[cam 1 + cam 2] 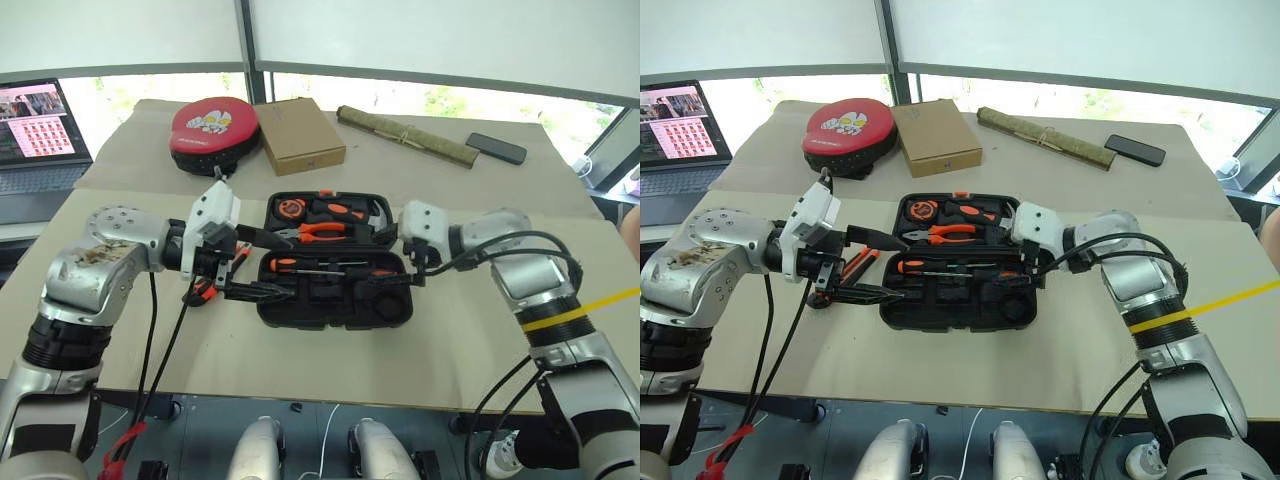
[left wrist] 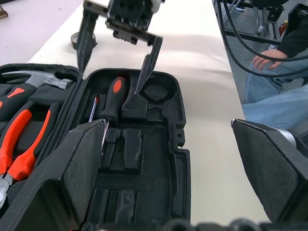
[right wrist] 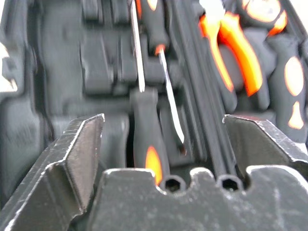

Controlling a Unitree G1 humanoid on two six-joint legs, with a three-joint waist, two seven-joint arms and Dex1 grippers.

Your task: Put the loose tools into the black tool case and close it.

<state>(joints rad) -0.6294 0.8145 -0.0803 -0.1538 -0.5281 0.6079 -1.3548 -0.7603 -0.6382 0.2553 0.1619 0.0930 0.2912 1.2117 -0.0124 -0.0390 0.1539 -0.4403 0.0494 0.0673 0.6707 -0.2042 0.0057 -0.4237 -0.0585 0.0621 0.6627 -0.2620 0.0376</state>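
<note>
Screwdrivers (image 3: 149,144) lie slotted in the open black tool case (image 1: 335,305), directly beneath the right gripper (image 2: 120,45), whose fingers stand spread and empty just above one handle. The left gripper (image 1: 262,265) hovers wide open at the case's opposite end, an orange-and-black tool (image 1: 853,265) lying on the table just behind its fingers. Packing appears part-done; that stray tool likely needs picking up next.
</note>
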